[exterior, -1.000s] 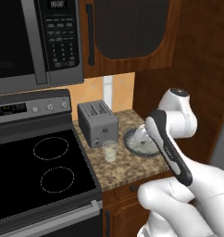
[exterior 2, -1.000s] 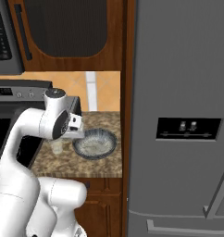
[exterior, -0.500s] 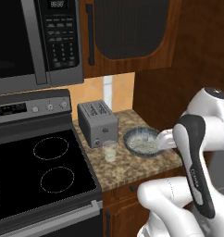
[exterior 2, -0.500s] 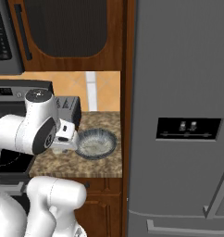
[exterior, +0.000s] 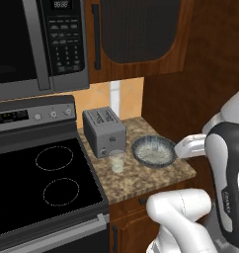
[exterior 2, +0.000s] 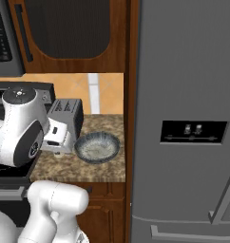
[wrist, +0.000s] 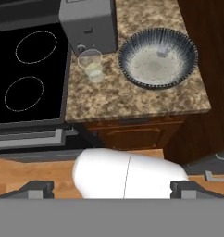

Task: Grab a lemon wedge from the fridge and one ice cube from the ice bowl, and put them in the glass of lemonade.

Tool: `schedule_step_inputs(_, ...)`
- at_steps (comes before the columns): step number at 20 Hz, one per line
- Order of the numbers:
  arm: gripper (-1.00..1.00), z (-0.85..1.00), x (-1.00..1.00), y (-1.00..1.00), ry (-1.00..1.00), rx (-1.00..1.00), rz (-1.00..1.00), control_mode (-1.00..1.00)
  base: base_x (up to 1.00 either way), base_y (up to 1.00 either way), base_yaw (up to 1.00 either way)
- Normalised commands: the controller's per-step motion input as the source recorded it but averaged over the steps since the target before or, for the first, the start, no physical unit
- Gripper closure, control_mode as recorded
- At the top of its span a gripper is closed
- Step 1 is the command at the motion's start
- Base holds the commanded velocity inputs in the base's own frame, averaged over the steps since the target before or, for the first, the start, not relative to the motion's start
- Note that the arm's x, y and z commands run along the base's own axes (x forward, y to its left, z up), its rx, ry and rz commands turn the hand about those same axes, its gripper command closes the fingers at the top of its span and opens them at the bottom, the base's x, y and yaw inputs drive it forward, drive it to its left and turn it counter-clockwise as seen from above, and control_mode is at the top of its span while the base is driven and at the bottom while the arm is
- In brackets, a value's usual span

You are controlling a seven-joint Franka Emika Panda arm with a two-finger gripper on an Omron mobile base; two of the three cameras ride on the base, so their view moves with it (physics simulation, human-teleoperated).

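Note:
The glass of lemonade (wrist: pixel 92 65), a small clear tumbler with pale liquid, stands on the granite counter in front of the toaster; I see it too in the left base view (exterior: pixel 117 160). Right of it sits the ice bowl (wrist: pixel 127 60) (exterior: pixel 153 150) (exterior 2: pixel 97 147), with a small clear ice cube (wrist: pixel 162 52) on its speckled inside. The fridge (exterior 2: pixel 193 95) is closed, so the lemon wedge is hidden. My gripper (wrist: pixel 113 190) is open and holds nothing, its fingertips (wrist: pixel 37 189) far apart. It hangs in front of the counter's edge, well short of bowl and glass.
A silver two-slot toaster (exterior: pixel 104 131) stands at the back of the counter (exterior: pixel 141 183). The black stovetop (exterior: pixel 42 183) lies to its left, under a microwave (exterior: pixel 37 44). Dark wood cabinets (exterior: pixel 136 34) hang above, and a wood panel (exterior 2: pixel 131 118) separates counter from fridge.
The arm has folded and swung toward the right of the left base view. Its hand has drawn away from above the bowl to the counter's right front. The jaws stay open.

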Motion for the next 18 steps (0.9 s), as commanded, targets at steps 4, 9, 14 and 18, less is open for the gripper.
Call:
schedule_step_inputs(4,-1.00,0.06,-0.59,-0.16,-0.12,0.08,0.00,-1.00,0.00,0.00,0.00)
schedule_step_inputs(9,-1.00,0.00,-0.07,0.00,-0.03,0.00,0.01,-1.00,0.00,0.00,0.00)
schedule_step_inputs(14,-1.00,0.00,0.00,0.00,0.00,0.00,0.00,1.00,-0.26,-0.10,-0.04)
schedule_step_inputs(18,-1.00,0.00,0.00,0.00,0.00,0.00,0.00,1.00,-1.00,-0.50,-0.33)
